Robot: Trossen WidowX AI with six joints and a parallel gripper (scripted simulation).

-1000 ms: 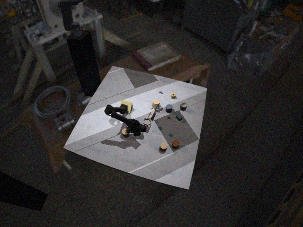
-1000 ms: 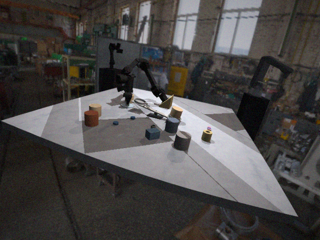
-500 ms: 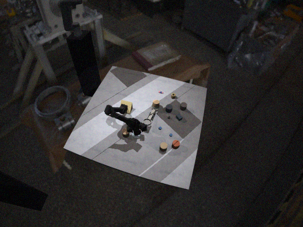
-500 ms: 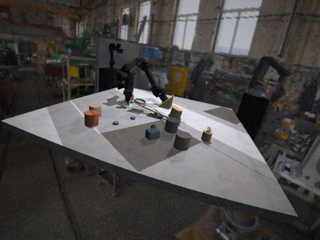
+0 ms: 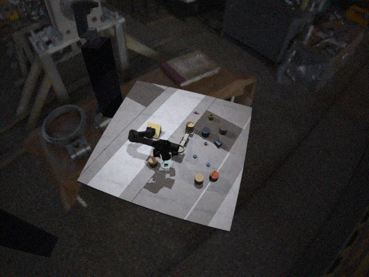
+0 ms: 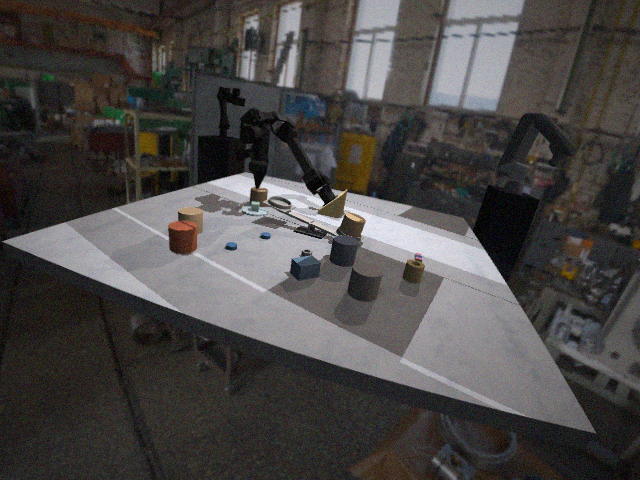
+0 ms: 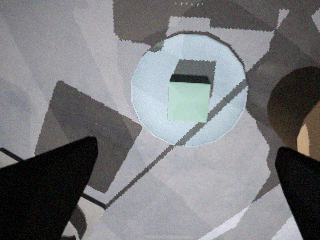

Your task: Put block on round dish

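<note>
A pale green block (image 5: 165,164) (image 6: 255,206) (image 7: 189,101) rests on the round pale-blue dish (image 6: 248,211) (image 7: 150,112), inside its rim. My gripper (image 6: 257,187) (image 7: 186,151) is open and empty, its fingers wide apart above the dish area. One tan cup (image 5: 153,161) (image 6: 258,195) (image 7: 309,120) stands on the table close beside the dish, not above it. The other tan cup (image 5: 189,127) (image 6: 352,224) stands on the far end of the balance (image 5: 184,140) (image 6: 305,219). The balance's ring-shaped end near the dish is raised and bears no cup.
A yellow wedge (image 5: 154,129) (image 6: 336,204) stands near the arm's base. A tan cylinder (image 5: 199,179) (image 6: 190,219) and an orange one (image 5: 214,175) (image 6: 183,237) stand together. A dark blue cylinder (image 6: 343,251), grey cylinder (image 6: 364,282) and blue block (image 6: 305,267) lie beyond the balance.
</note>
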